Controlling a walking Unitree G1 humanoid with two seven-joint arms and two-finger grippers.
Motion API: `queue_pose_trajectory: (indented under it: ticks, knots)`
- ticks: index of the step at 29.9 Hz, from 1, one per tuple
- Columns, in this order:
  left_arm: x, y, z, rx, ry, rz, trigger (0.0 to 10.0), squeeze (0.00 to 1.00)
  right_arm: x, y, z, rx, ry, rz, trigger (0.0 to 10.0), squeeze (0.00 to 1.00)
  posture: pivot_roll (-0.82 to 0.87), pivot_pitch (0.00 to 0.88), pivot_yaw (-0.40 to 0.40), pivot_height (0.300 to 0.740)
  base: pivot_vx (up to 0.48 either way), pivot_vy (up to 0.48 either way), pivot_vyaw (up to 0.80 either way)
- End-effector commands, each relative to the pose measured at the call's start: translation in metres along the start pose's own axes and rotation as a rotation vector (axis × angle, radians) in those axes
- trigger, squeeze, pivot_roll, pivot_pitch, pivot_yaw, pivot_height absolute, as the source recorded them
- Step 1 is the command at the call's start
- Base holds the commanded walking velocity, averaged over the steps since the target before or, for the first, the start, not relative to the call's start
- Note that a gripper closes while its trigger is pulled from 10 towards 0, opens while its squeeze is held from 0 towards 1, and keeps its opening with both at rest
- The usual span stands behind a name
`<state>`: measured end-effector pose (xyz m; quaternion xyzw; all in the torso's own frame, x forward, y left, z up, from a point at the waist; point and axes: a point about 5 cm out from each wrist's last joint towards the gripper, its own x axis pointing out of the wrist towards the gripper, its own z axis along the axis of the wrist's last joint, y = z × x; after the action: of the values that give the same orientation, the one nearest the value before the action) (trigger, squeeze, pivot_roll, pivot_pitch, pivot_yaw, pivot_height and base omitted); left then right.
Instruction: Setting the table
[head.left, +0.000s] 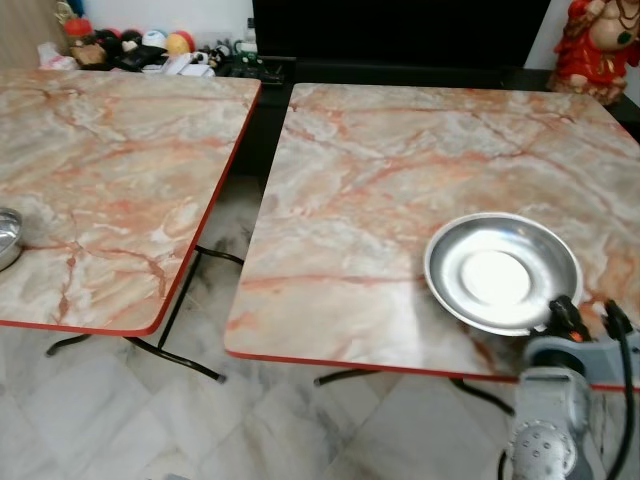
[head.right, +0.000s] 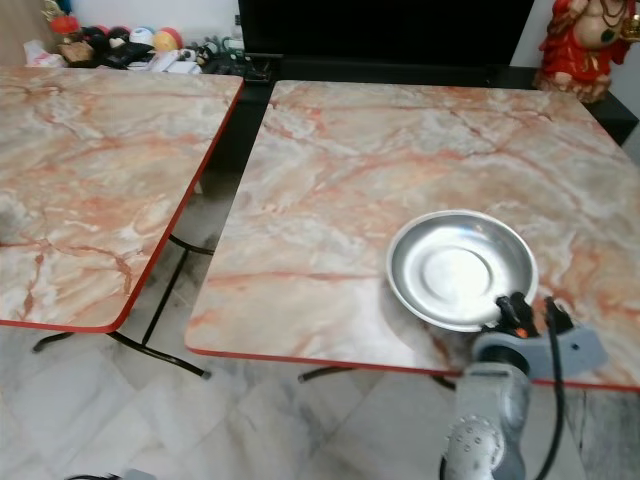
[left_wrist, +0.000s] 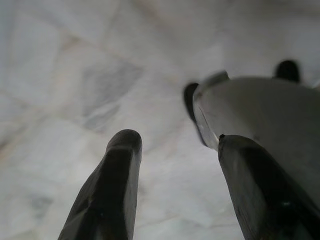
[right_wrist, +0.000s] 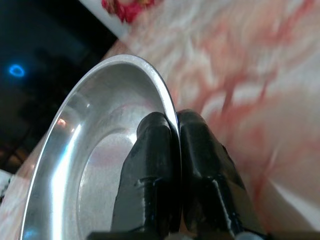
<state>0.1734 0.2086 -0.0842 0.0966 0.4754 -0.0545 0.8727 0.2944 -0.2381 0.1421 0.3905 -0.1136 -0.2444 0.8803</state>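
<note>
Right hand (right_wrist: 176, 125) pinches steel plate (head.left: 503, 272) rim.

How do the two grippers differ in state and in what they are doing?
The right gripper is shut on the rim of the steel plate, over the right table; the left gripper is open and holds nothing. The right gripper is at work at the table's near edge; the left gripper hangs idle over the marble floor. Both have two long black fingers.
</note>
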Motion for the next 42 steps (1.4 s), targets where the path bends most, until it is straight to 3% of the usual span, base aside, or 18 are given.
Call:
queue_pose_trajectory:
  ticks: [1,13,25,42]
  knots:
    - [-0.003,0.008,-0.011,0.003,0.039,0.017,10.0,0.0,-0.002,0.002,0.0,0.004,-0.009,-0.005,10.0,0.0,-0.01,0.153,-0.008,0.74,0.0,0.0,0.0]
    - [-0.003,0.009,-0.012,0.02,0.046,0.019,10.0,0.0,-0.013,-0.001,-0.014,0.044,0.047,-0.052,10.0,0.0,-0.02,0.134,-0.007,0.74,0.0,0.0,0.0]
    - [-0.004,0.009,-0.014,0.036,0.05,0.014,10.0,0.0,-0.041,-0.015,-0.019,0.068,0.136,-0.168,10.0,0.0,-0.02,0.117,-0.016,0.74,0.0,0.0,0.0]
    - [-0.003,0.006,-0.014,0.02,0.05,0.018,10.0,0.0,-0.04,-0.021,-0.035,0.048,0.247,-0.24,10.0,0.0,-0.01,0.144,-0.025,0.74,0.0,0.0,0.0]
